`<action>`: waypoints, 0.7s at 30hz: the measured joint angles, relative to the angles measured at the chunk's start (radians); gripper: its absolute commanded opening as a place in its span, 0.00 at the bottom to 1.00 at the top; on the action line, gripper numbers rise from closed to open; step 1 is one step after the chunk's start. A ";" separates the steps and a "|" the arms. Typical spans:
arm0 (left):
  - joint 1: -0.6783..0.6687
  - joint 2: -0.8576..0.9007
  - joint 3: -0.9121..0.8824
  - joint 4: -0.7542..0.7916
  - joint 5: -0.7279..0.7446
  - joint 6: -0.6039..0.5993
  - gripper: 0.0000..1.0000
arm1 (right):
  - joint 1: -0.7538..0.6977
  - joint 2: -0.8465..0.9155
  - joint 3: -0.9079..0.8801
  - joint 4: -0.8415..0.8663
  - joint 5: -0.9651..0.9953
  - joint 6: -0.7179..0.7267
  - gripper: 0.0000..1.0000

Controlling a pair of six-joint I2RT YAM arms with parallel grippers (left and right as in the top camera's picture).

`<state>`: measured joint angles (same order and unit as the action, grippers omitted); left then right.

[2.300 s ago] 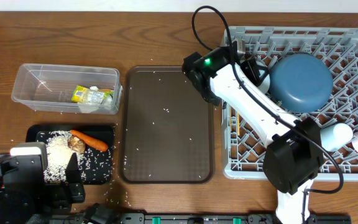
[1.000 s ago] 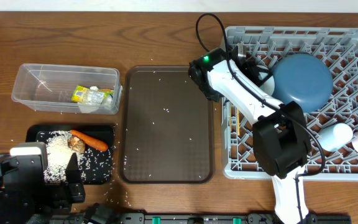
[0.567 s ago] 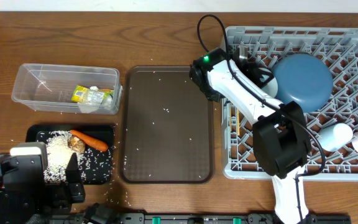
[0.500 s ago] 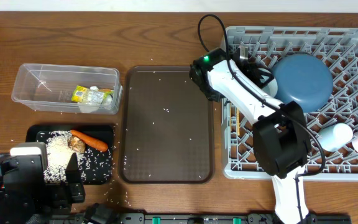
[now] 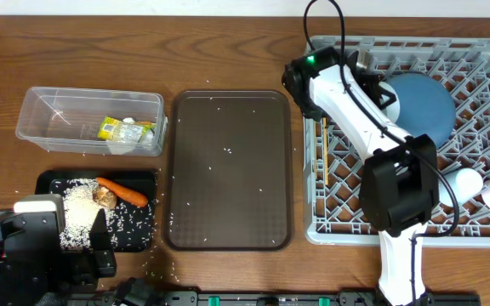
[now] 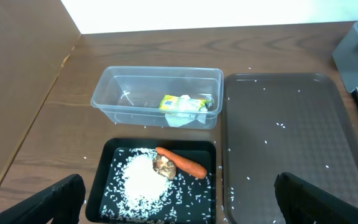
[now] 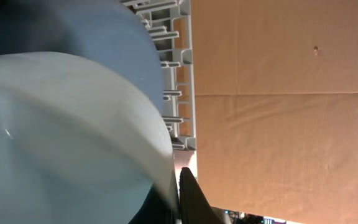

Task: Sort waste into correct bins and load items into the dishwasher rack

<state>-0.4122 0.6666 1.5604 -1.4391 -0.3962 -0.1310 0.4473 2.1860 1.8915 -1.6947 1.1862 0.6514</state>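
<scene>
White bowl with light-blue outside [image 7: 61,137], rim clenched in right end effector [image 7: 180,186]: you risk slippage against large blue round plate [image 5: 424,106].

open: over dish rack | obstacles: rack pegs [image 5: 475,64], blue plate [image 5: 428,106]

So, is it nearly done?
Nearly. Wrapper is in the clear box, carrot and rice in the black tray, blue plate in the rack. The right gripper is holding the white bowl over the rack. Left: seating it, plus stray grains on the brown tray.
</scene>
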 measured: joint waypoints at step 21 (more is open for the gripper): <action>0.000 0.000 0.000 0.000 0.000 0.000 0.98 | 0.045 0.000 0.144 0.135 -0.089 -0.020 0.01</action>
<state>-0.4122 0.6666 1.5604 -1.4391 -0.3962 -0.1310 0.4923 2.1860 2.0354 -1.5593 1.0977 0.6312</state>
